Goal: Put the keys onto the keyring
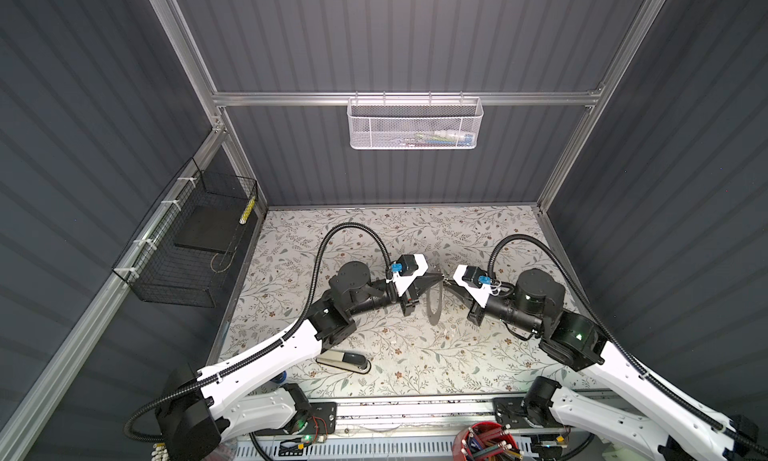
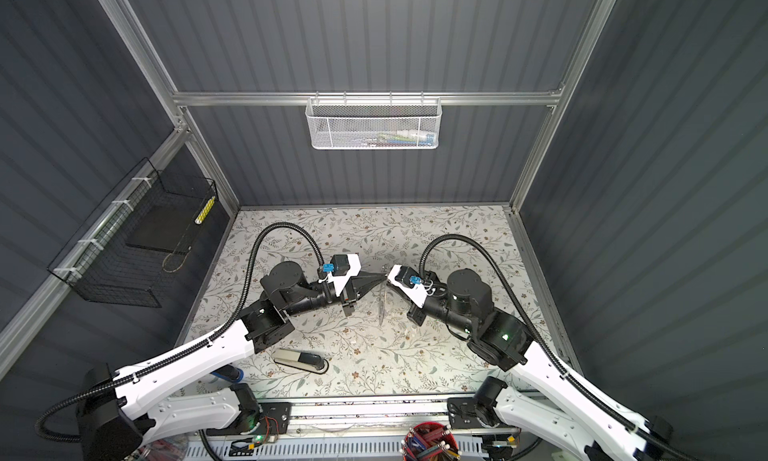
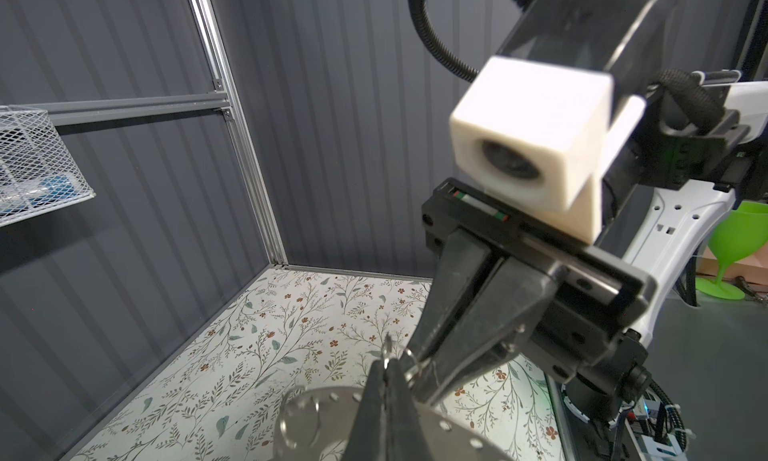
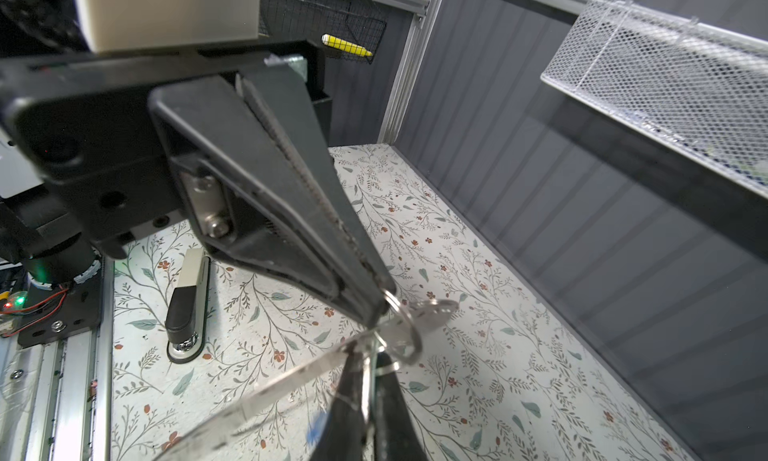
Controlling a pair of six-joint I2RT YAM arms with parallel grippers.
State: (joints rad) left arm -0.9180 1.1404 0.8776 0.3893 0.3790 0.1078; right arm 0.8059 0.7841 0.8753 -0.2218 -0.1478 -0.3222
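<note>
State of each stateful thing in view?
left gripper: shut on keyring
right gripper: shut on key
keyring: held aloft, on edge
key: aloft at keyring's rim; threaded or not, cannot tell
stapler: closed, lying flat
white mesh basket: hanging, items inside

No lettering, label, brand or number is legible in any view. The stapler (image 1: 344,361) at the front edge of the bench (image 1: 415,355) and the white mesh basket (image 1: 415,126) hung above its far edge show nothing readable.

Stapler (image 1: 344,362) on floral tabletop (image 1: 415,355); mesh basket (image 1: 415,126) above.
</note>
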